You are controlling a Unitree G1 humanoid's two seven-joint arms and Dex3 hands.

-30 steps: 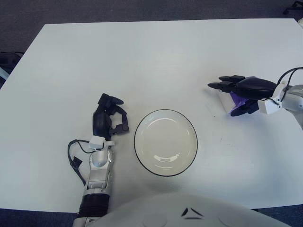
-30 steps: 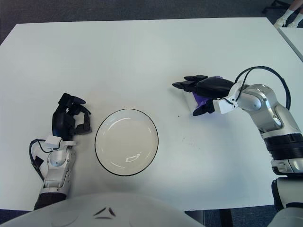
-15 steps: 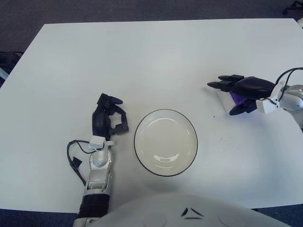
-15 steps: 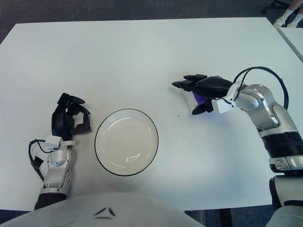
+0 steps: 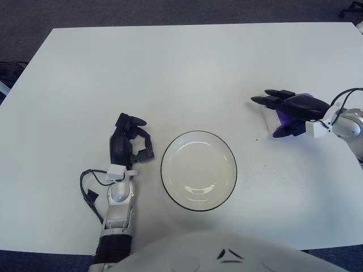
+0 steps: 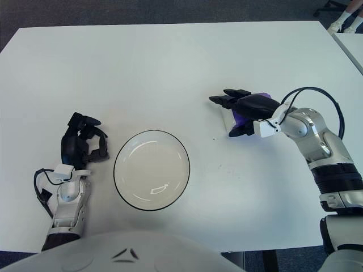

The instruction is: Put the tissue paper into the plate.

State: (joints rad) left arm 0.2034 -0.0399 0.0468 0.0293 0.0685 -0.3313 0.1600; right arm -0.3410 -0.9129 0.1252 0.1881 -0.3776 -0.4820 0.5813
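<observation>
A white table (image 5: 170,68) fills the scene, with a white, dark-rimmed plate (image 6: 151,170) sitting empty near the robot's edge. The right hand (image 6: 245,106), at the end of a bent silver forearm reaching in from the right, lies low over the tissue paper (image 6: 238,119), fingers stretched toward the table's centre and thumb tucked below; it covers the packet, but whether the fingers have actually closed on it cannot be told from here. The tissue paper shows as a small purple-and-white pack, mostly hidden beneath the palm, on the table well to the right of the plate. The left hand (image 5: 129,144) rests just left of the plate, fingers loosely curled on nothing. Compared with a second ago, the right hand has edged slightly rightward and its wrist has dropped; plate and left hand are unchanged
</observation>
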